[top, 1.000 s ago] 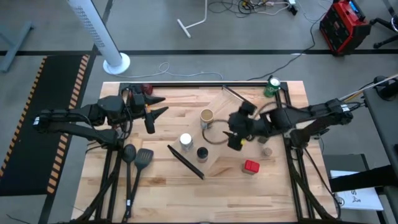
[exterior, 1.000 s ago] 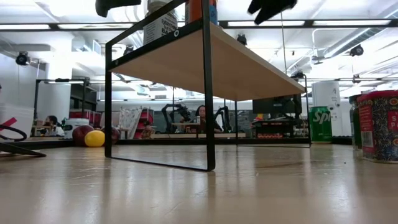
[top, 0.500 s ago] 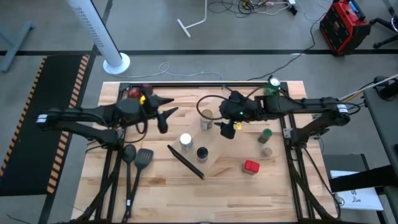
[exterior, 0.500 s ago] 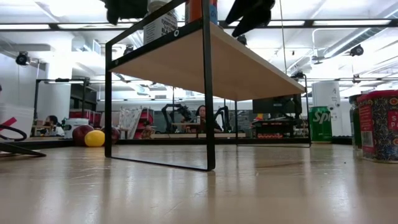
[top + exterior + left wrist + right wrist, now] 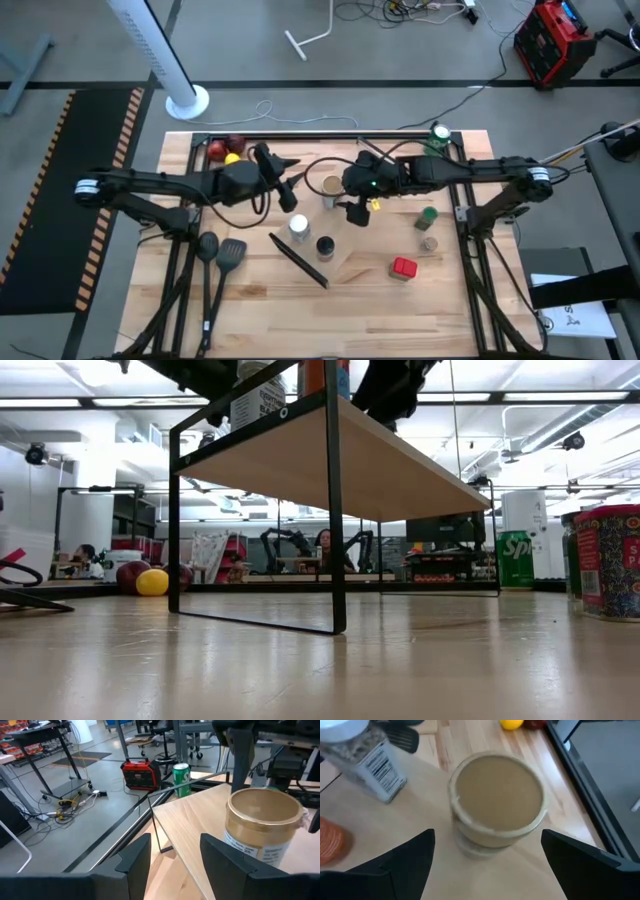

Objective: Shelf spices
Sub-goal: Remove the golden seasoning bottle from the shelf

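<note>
The shelf [image 5: 345, 255] stands mid-table, and in the low view its board [image 5: 330, 460] is raised on thin black bars. On it stand the tan-topped jar [image 5: 332, 186], the white-topped jar [image 5: 298, 227] and the black-topped jar [image 5: 325, 245]. The red square-topped [image 5: 404, 267], green-topped [image 5: 427, 215] and small silvery-topped [image 5: 430, 243] jars stand on the tabletop to its right. My right gripper [image 5: 487, 840] is open above the tan jar [image 5: 495, 802], one finger on either side, apart from it. My left gripper [image 5: 175, 842] is open, level, left of that jar [image 5: 262, 827].
Two black spatulas [image 5: 220, 255] lie near the table's left front. Red and yellow fruit [image 5: 225, 152] sits at the far left, and a green can [image 5: 438, 135] at the far right corner. A black cable loop hangs by the right gripper. A tall fan base [image 5: 188, 100] stands beyond the table.
My right gripper has moved toward the table's left and far edge, from beside the shelf to over the tan-topped jar, staying open. My left gripper has moved toward the table's right, closing in on the same jar. No jar has moved.
</note>
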Action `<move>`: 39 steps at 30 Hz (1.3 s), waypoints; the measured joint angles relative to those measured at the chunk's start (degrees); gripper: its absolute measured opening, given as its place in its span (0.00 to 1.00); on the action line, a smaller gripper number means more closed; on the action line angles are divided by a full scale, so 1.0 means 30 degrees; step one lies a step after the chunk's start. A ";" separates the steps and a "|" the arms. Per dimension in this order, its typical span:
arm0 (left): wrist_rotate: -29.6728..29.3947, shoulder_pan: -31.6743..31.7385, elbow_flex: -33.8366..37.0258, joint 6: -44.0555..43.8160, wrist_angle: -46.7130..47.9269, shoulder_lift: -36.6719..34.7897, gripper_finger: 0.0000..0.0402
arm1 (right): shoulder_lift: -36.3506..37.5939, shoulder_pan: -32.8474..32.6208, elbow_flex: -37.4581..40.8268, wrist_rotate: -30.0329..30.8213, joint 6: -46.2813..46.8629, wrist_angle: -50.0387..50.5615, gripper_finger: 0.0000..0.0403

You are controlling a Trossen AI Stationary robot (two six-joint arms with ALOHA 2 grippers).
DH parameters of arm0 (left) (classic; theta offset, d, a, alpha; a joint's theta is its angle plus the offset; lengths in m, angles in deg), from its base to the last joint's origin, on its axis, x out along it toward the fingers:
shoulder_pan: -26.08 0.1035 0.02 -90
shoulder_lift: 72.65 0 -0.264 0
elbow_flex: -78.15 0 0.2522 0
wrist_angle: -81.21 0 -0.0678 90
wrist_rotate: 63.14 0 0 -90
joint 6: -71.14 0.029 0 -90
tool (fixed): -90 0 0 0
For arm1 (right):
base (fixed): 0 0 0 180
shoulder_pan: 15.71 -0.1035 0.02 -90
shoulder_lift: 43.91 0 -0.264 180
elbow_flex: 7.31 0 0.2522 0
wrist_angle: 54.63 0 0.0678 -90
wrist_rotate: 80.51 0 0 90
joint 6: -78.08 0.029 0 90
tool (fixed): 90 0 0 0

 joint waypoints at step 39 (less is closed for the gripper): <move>0.1044 -0.0017 -0.0007 0.0080 -0.0840 0.0634 0.44 | -0.3595 0.1370 -0.2148 -0.1408 -0.1056 -0.2365 0.74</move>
